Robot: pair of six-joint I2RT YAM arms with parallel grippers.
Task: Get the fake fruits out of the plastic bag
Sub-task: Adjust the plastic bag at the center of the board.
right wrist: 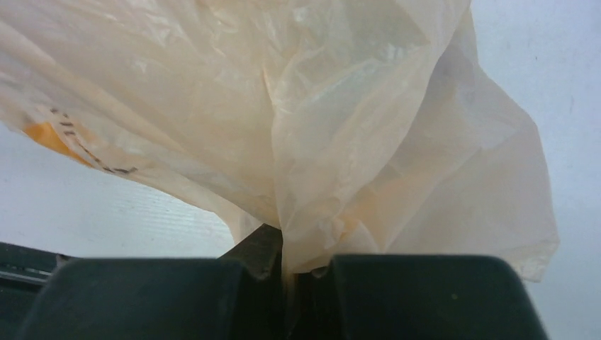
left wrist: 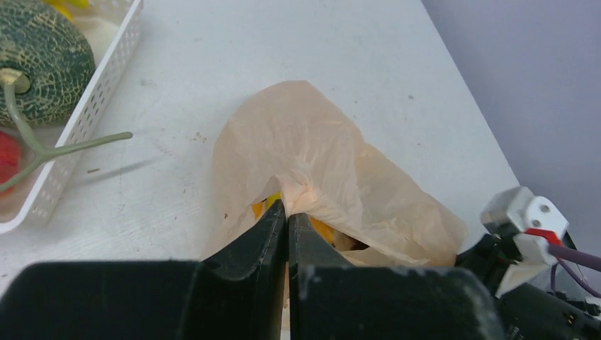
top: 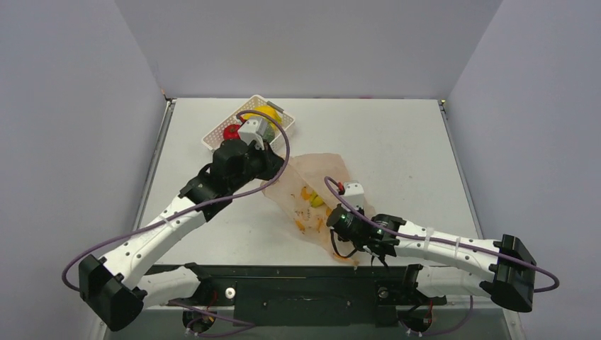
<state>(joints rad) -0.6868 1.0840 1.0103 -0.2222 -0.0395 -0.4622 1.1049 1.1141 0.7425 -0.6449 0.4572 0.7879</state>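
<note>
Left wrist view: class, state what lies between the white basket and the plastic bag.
Bare table, except the melon stem poking out over the basket wall toward the plastic bag; the left wrist view shows it.

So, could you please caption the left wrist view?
Left gripper pinching the plastic bag, melon in the basket beside it.

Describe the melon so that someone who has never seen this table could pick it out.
Toward the far left of the white table sits a white latticed basket. Inside it lies the melon, beside a red fruit. It alone is dark green with a pale netted skin and a long T-shaped grey-green stem.
</note>
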